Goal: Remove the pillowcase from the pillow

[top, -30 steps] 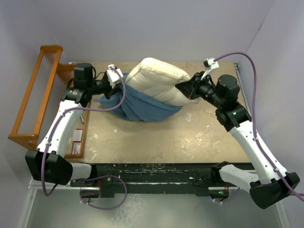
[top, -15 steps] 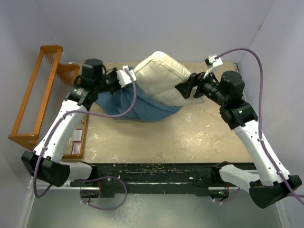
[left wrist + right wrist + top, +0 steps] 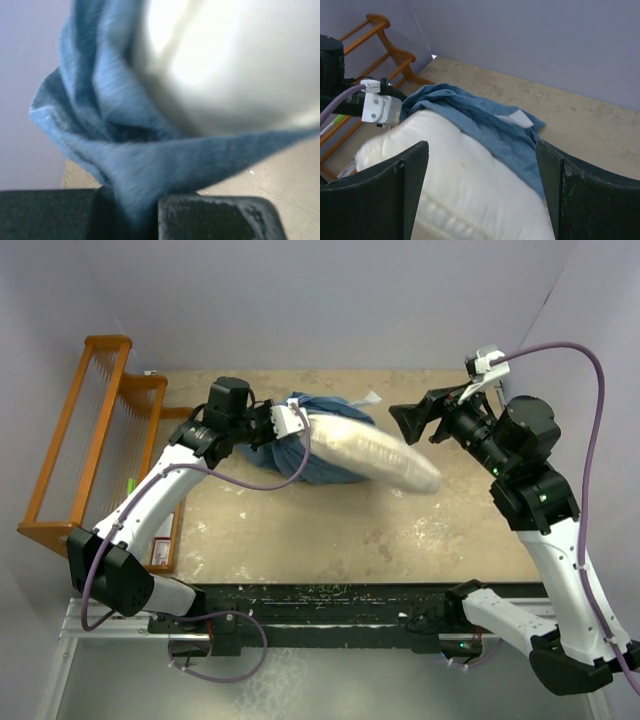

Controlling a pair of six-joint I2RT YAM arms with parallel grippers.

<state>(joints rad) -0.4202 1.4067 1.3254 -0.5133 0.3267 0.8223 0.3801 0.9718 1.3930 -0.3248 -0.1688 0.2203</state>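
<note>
Tabletop (image 3: pixel 400 530) stretches wide before the pillow (image 3: pixel 385 455); left tool (image 3: pixel 283 425) clamps bunched pillowcase (image 3: pixel 305 455), right tool (image 3: pixel 412 423) gapes empty nearby.

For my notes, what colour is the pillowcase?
The pillowcase is plain dusty blue, best seen in the right wrist view.

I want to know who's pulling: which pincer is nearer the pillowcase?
Left. The left pincer is shut on bunched fabric of the pillowcase; the right pincer hangs open beyond the bare end of the pillow, touching neither.
</note>
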